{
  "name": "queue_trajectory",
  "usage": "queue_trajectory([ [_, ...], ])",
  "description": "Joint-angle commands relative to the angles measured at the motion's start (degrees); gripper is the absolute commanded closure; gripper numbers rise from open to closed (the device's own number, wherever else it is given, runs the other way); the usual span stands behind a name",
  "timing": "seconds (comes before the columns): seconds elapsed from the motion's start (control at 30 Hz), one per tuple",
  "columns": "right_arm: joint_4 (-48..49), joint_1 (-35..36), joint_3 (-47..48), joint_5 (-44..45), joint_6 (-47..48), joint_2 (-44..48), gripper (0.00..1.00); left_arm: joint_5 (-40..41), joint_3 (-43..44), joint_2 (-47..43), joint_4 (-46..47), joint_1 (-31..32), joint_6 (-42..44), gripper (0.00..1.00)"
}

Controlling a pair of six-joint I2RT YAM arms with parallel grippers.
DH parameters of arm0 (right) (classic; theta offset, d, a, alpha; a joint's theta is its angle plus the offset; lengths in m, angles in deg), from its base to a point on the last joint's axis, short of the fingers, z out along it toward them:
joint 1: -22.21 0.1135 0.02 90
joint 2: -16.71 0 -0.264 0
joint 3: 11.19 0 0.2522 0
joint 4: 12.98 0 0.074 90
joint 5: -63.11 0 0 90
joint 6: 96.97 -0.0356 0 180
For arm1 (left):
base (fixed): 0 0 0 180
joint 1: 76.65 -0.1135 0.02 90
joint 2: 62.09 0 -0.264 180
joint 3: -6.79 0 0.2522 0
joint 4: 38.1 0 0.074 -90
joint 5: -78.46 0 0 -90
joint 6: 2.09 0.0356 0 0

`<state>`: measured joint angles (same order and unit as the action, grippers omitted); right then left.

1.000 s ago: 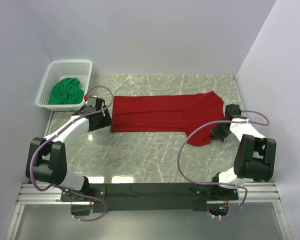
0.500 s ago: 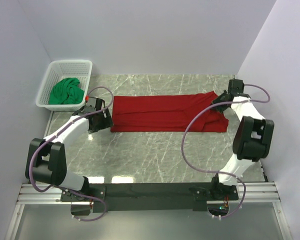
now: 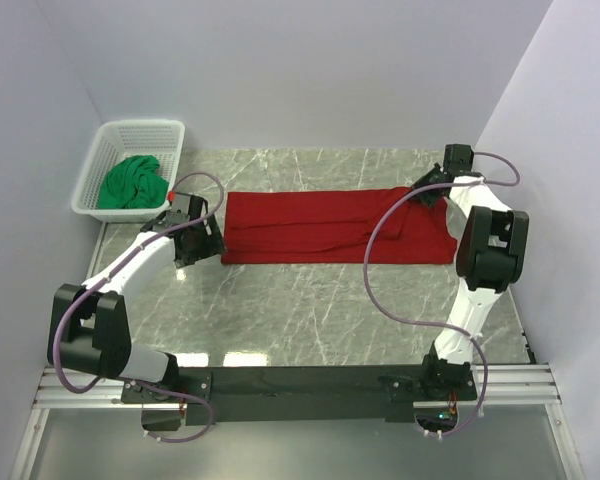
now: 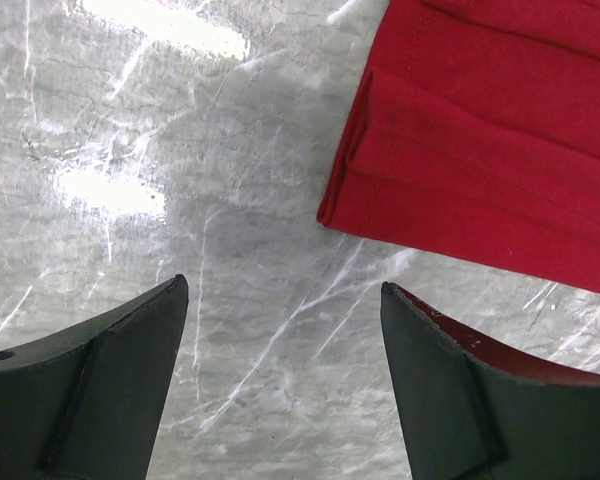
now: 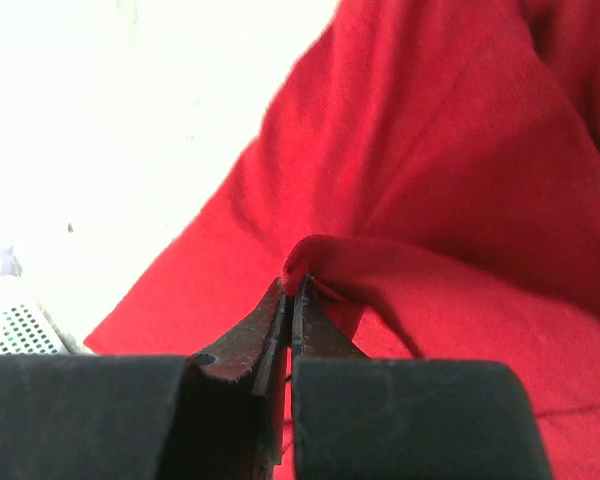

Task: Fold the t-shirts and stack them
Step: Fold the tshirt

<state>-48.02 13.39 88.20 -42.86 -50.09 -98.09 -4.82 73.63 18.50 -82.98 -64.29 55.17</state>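
Red fabric fills the far half of our marble table (image 3: 310, 310), where the red t-shirt (image 3: 320, 225) lies spread in a long band from 9 to 3 o'clock, while the green t-shirt (image 3: 132, 182) sits bunched in the white basket (image 3: 145, 130) at 10 o'clock. At 2 o'clock our right gripper (image 5: 291, 290) has its jaws pressed together on a raised fold of the red t-shirt's edge. At 9 o'clock our left gripper (image 4: 280, 290) hangs with fingers (image 4: 90, 380) spread wide over bare marble just beside the shirt's corner, gripping nothing.
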Motion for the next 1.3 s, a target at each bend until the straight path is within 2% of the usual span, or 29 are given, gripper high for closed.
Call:
queue_trajectory([
  [0.0, 2.91, 0.21, 4.37, -0.12, 0.66, -1.47, 1.0, -0.22, 1.68, -2.02, -0.53, 0.21, -1.28, 0.17],
  [0.17, 3.52, 0.29, 5.78, -0.21, -0.04, -3.84, 0.99, -0.13, 1.24, -2.2, -0.44, 0.21, -1.55, 0.17],
  [0.37, 4.05, 0.12, 5.69, 3.66, -0.74, -3.67, 0.98, -0.04, 0.89, -2.37, -0.26, 0.21, -1.63, 0.17],
  [0.47, 3.97, 0.12, 6.57, 3.49, -1.27, -4.46, 0.78, -0.22, 0.53, -2.46, 0.0, 0.21, -1.9, 0.16],
  [0.5, 2.75, 0.12, 7.53, 3.4, -1.45, -4.64, 0.65, -0.22, 0.53, -2.46, 0.0, 0.21, -1.9, 0.16],
  [0.7, 2.03, 1.43, 2.99, 2.52, 1.62, 0.62, 0.41, -0.04, 0.1, -2.73, 0.44, 0.21, -2.07, 0.14],
  [0.8, 2.91, 2.05, -3.43, 1.99, 1.63, 5.28, 0.37, -0.3, -0.17, -2.73, 1.49, 0.21, -2.34, 0.12],
  [0.93, 2.38, 3.37, -10.38, 3.13, 0.49, 9.77, 0.36, -0.57, -0.78, -2.03, 2.99, 0.21, -2.6, 0.07],
  [1.07, 5.98, 4.42, -18.37, 3.05, -2.15, 13.11, 0.36, -1.01, -1.13, -1.85, 3.87, 0.21, -2.69, 0.02],
  [1.27, 6.42, 6.97, -20.06, 3.39, -3.99, 11.71, 0.36, -1.01, -1.31, -1.94, 3.96, 0.21, -2.16, 0.01],
])
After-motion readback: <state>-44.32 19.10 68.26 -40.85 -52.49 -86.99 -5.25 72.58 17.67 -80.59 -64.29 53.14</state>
